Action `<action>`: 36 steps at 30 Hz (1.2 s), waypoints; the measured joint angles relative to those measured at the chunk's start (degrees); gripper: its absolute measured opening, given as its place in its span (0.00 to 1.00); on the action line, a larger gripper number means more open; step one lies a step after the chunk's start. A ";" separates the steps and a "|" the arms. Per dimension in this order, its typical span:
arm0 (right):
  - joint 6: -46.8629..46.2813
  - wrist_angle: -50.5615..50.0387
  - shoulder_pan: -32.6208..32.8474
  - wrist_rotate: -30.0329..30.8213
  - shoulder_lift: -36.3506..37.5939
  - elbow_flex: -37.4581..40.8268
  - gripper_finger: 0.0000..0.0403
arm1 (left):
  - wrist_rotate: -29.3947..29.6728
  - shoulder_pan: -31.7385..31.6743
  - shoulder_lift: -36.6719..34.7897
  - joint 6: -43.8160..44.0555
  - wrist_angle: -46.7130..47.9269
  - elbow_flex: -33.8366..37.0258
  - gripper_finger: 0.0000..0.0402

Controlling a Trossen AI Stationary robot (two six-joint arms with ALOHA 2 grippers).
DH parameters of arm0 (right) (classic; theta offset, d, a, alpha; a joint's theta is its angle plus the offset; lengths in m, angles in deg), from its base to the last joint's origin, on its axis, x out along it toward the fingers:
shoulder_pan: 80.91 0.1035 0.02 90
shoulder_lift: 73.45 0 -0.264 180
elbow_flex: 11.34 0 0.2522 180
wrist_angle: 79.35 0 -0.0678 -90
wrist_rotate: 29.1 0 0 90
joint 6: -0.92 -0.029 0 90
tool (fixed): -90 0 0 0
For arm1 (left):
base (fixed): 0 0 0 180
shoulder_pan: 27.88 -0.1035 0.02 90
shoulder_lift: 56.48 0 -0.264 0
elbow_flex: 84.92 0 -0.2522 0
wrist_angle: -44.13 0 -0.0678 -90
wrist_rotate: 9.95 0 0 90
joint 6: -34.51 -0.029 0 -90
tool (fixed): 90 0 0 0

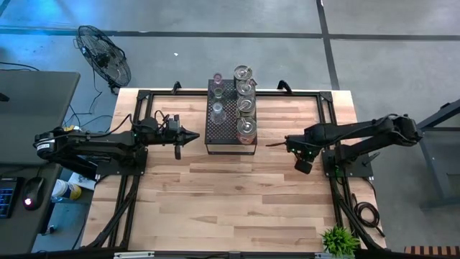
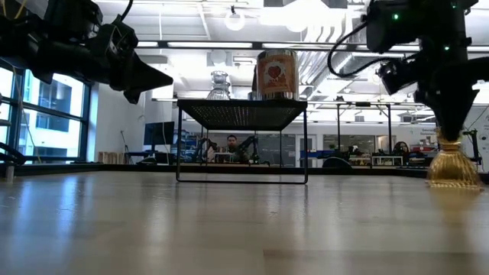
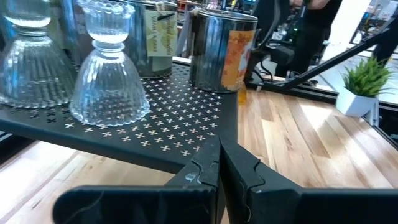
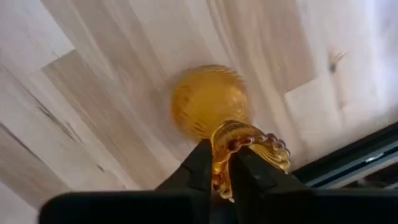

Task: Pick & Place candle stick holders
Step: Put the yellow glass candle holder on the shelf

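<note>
1. The right gripper [image 4: 222, 163] points down at the table [image 1: 237, 208] on the right side, fingers clamped on the beaded rim of an amber holder [image 4: 210, 102].
2. That amber holder [image 2: 452, 164] stands upright on the wood, wide bell base touching the boards, near the table's right frame rail and well apart from the rack.
3. From above, the amber holder is mostly hidden under the right gripper [image 1: 302, 160]; only the arm shows clearly there.
4. The black perforated rack [image 1: 230, 119] sits at the back centre of the table, raised on thin legs.
5. On the rack stand the other holders: a clear ribbed glass one [image 3: 109, 84] near the front edge, another clear one [image 3: 31, 62] beside it, and silvery tins with labels [image 3: 222, 48] behind.
6. A pinkish holder [image 1: 217, 78] is at the rack's far left corner; a row of clear and silvery ones runs down its right side.
7. The left gripper [image 3: 219, 163] hovers level just left of the rack, fingers pressed together with nothing between them, tip aimed at the rack's edge.
8. From table height the left gripper [image 2: 157, 76] hangs above rack level, apart from it.
9. A small plant [image 1: 339, 239] sits at the table's near right corner.
10. A person [image 2: 232, 143] is visible far back in the room, under the rack.
</note>
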 joint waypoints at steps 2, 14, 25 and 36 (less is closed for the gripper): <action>0.94 -0.06 0.02 1.00 0.02 -0.87 0.05 | 0.35 -0.02 0.00 0.00 0.02 0.00 0.00; -0.31 2.93 6.37 -1.17 -1.25 -11.54 0.05 | 0.51 -0.02 0.00 0.00 0.05 0.00 0.00; 5.94 6.37 17.97 3.09 -27.45 -31.65 0.06 | 0.55 0.00 0.01 0.00 0.02 0.00 0.00; 23.69 0.57 19.63 11.26 -48.96 -57.07 0.06 | 0.48 0.00 0.02 0.15 0.48 0.00 0.00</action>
